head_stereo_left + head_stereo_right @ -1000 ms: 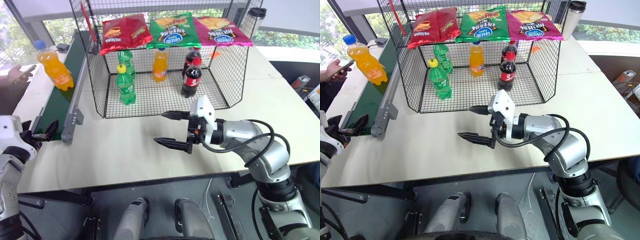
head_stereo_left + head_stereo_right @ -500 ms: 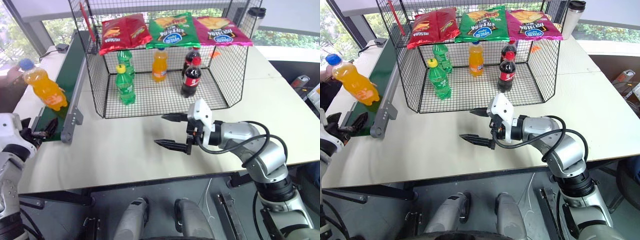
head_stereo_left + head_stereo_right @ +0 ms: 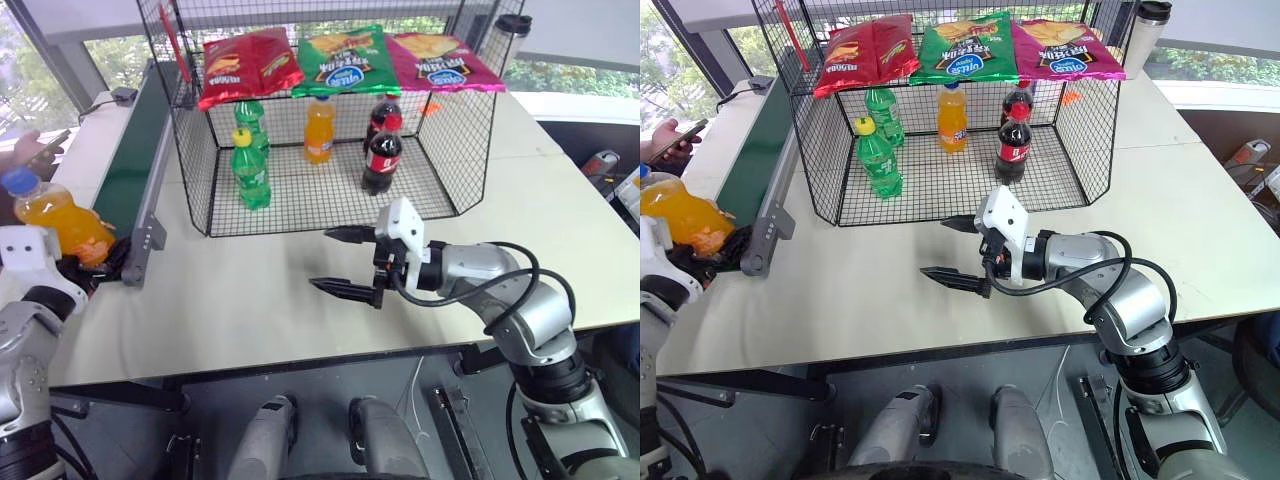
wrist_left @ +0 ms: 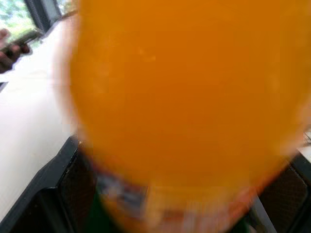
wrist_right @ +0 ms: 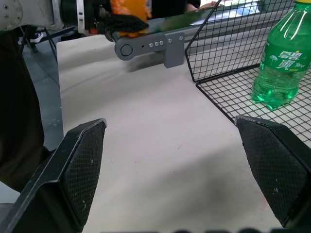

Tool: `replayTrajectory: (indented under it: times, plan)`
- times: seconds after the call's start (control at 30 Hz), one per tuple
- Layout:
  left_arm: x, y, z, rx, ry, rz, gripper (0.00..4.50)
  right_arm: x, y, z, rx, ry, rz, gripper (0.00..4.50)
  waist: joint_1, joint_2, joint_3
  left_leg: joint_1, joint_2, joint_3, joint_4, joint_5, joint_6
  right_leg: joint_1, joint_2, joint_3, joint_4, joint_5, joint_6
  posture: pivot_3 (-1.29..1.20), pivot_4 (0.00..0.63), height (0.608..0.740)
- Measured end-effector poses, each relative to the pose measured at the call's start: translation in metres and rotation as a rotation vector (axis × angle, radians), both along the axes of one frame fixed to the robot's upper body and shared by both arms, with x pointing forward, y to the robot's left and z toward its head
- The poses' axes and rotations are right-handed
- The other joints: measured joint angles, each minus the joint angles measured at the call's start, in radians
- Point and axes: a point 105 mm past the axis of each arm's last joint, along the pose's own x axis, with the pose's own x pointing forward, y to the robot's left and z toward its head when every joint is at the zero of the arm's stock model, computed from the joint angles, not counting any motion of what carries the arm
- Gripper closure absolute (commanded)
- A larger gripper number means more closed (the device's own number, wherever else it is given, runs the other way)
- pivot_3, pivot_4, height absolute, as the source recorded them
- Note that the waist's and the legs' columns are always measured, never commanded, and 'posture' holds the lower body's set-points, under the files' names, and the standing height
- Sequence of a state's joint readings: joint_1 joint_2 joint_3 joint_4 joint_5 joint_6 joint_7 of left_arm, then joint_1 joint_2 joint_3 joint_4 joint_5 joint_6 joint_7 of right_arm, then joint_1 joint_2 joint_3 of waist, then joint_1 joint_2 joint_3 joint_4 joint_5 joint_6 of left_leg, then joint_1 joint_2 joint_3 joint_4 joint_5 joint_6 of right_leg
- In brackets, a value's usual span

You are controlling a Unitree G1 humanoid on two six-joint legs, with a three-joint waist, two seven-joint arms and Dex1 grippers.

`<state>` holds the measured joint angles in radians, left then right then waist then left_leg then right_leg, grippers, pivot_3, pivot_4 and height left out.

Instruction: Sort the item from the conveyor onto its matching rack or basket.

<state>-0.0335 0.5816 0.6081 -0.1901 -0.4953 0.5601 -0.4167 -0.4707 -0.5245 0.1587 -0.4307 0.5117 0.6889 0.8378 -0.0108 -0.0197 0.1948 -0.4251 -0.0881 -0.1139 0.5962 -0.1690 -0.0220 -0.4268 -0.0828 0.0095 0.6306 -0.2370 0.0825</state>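
The bottle (image 3: 58, 218) is met at the belt (image 3: 128, 175) end by the left pincer (image 3: 100, 262), spread; right pincer (image 3: 345, 262) released at six o'clock of the cage (image 3: 200, 150).

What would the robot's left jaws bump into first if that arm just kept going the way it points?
Almost surely the orange soda bottle. It lies at the conveyor's near end, right in front of the open left gripper, between its fingers as far as depth shows.

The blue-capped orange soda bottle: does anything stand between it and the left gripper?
Nothing visible does. The orange soda bottle has reached the near end of the conveyor and sits right at the left gripper, whose open jaws flank its lower body in the left wrist view.
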Motion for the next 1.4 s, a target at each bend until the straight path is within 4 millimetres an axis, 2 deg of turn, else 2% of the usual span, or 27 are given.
replayTrajectory:
  times: [0.1,0.27,0.33,0.43,0.53,0.6,0.67,0.73,0.87,1.0,1.13,1.27,1.4]
  plan:
    - [-0.002,-0.004,0.0,-0.035,-0.012,-0.032,1.52,0.001,0.0,0.0,-0.001,-0.001,-0.007,0.0,0.002,0.0,0.0,0.0,0.0,0.0,0.0,0.0,0.0,0.0,0.0,0.0,0.0,0.0,0.0,0.0,0.15,0.739]
    - [-0.002,-0.008,0.003,-0.095,-0.025,-0.071,1.52,0.001,-0.001,0.0,-0.001,-0.001,-0.009,0.0,0.002,0.0,0.0,-0.001,0.0,0.0,0.0,0.0,0.0,0.0,0.0,0.0,0.0,0.0,0.0,0.0,0.15,0.739]
    - [0.001,-0.009,0.011,-0.113,-0.042,-0.081,1.52,0.001,-0.001,0.0,-0.001,0.0,-0.01,0.0,0.002,-0.001,0.0,-0.001,0.0,-0.001,0.0,0.0,0.0,0.0,0.0,0.0,0.0,0.0,0.0,0.0,0.15,0.739]
    - [0.008,-0.009,0.038,-0.118,-0.111,-0.098,1.52,0.001,-0.001,0.0,-0.001,0.001,-0.01,0.0,0.001,-0.001,0.0,-0.001,0.0,-0.001,0.0,0.0,0.0,-0.001,0.0,-0.001,0.0,0.0,0.0,0.0,0.15,0.739]
    - [0.016,-0.016,0.076,-0.11,-0.202,-0.152,1.52,0.001,-0.001,0.0,-0.001,0.003,-0.009,0.0,0.002,-0.001,0.0,-0.001,0.0,-0.001,0.0,0.0,0.0,-0.001,0.0,-0.001,0.0,0.0,0.0,0.0,0.15,0.739]
    - [0.022,-0.027,0.1,-0.082,-0.253,-0.209,1.52,0.001,-0.001,0.0,0.001,0.003,-0.009,0.0,0.001,-0.001,0.0,-0.001,0.0,0.0,0.0,0.0,0.0,0.0,0.0,-0.001,0.0,0.0,0.0,0.0,0.15,0.739]
    - [0.026,-0.051,0.111,-0.044,-0.264,-0.315,1.52,0.002,-0.001,0.001,0.002,0.002,-0.009,0.0,0.001,-0.001,0.0,-0.001,-0.001,0.0,0.0,0.0,0.001,0.0,0.0,0.0,0.0,0.0,0.001,0.0,0.15,0.739]
    - [0.029,-0.084,0.103,-0.012,-0.225,-0.462,1.52,0.002,0.001,0.003,0.006,0.002,-0.007,0.0,0.0,-0.001,0.0,-0.001,-0.001,0.001,0.0,0.001,0.002,0.0,0.0,0.0,0.0,0.0,0.001,0.0,0.15,0.739]
    - [0.035,-0.146,0.066,-0.017,-0.096,-0.719,1.52,0.007,0.001,0.006,0.011,0.006,-0.019,0.0,0.0,-0.001,0.0,-0.001,0.0,0.001,0.0,0.002,0.003,-0.001,0.001,0.0,0.0,0.0,0.0,0.0,0.15,0.739]
    - [0.027,-0.199,0.038,0.014,0.001,-0.969,1.52,0.011,-0.001,0.004,0.015,0.018,-0.036,0.0,-0.003,-0.001,0.0,-0.001,0.0,0.001,0.0,0.002,0.003,-0.001,0.001,0.001,0.0,0.0,0.0,0.0,0.15,0.739]
    - [0.016,-0.222,0.022,0.084,0.032,-1.127,1.52,0.013,-0.001,0.006,0.022,0.013,-0.054,0.0,-0.003,-0.001,0.001,-0.001,0.0,0.001,-0.001,0.002,0.003,-0.002,0.001,0.001,0.0,0.0,0.0,0.0,0.15,0.739]
    - [0.013,-0.233,0.007,0.113,0.061,-1.198,1.52,0.015,-0.002,0.007,0.034,0.01,-0.076,0.0,0.0,-0.001,0.001,-0.001,0.0,0.001,-0.001,0.002,0.003,-0.001,0.001,0.001,0.0,0.0,0.0,0.0,0.15,0.739]
    - [0.015,-0.241,0.0,0.14,0.059,-1.228,1.52,0.017,-0.001,0.009,0.044,0.018,-0.088,0.0,0.0,-0.001,0.001,-0.001,0.0,0.001,0.0,0.002,0.003,-0.001,0.001,0.001,0.0,0.0,0.0,0.0,0.15,0.739]
